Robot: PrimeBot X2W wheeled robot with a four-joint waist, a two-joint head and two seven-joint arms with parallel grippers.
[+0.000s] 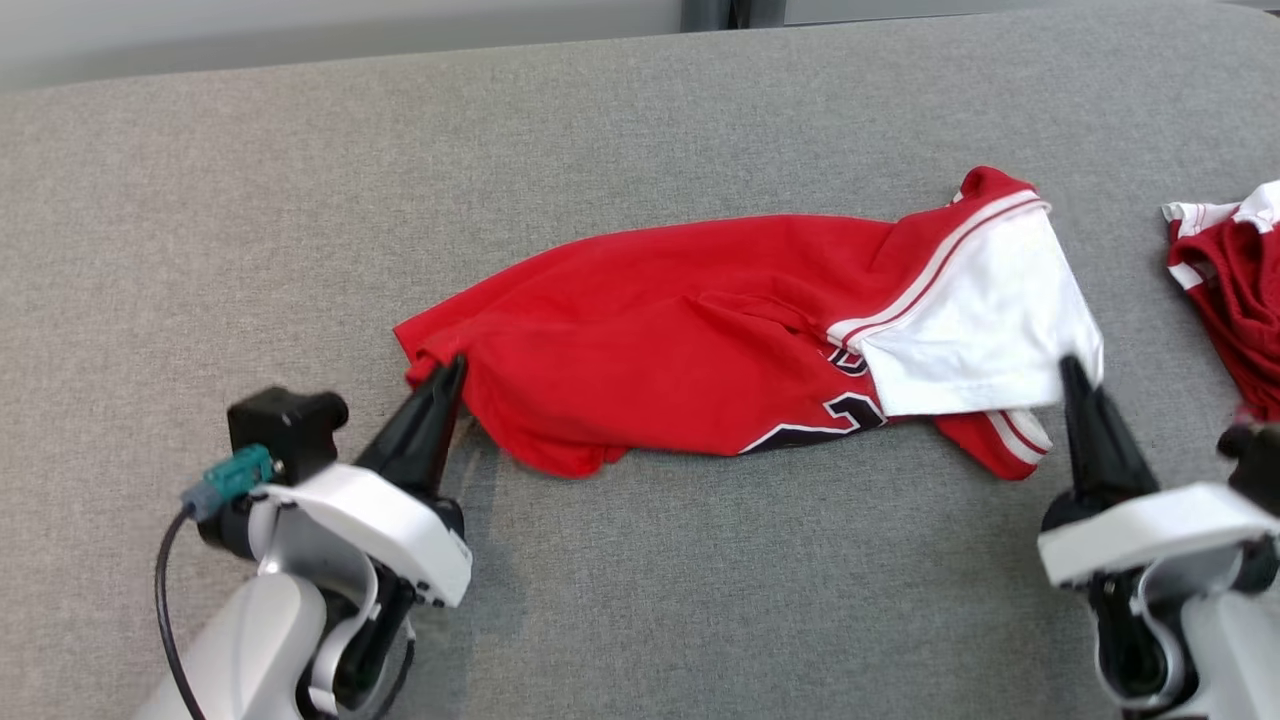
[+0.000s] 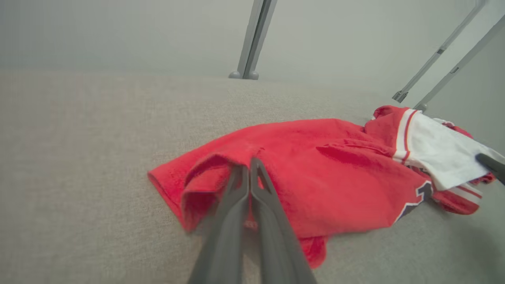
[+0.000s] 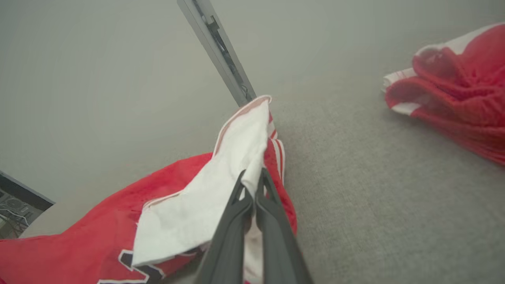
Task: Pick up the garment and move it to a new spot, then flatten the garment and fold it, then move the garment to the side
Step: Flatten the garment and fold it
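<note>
Two red garments (image 1: 680, 350) (image 1: 1240, 290), two claws (image 1: 458, 366) (image 1: 1068, 366)

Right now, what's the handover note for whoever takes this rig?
Left gripper: shut on the red shirt's left end.
Right gripper: shut on its white flap, right end.
Shirt lies crumpled across the grey surface; a second red garment sits off to the right.
Done: both ends pinched. Whether it was already relocated, cannot tell.
Left: flatten, fold, move aside.
</note>
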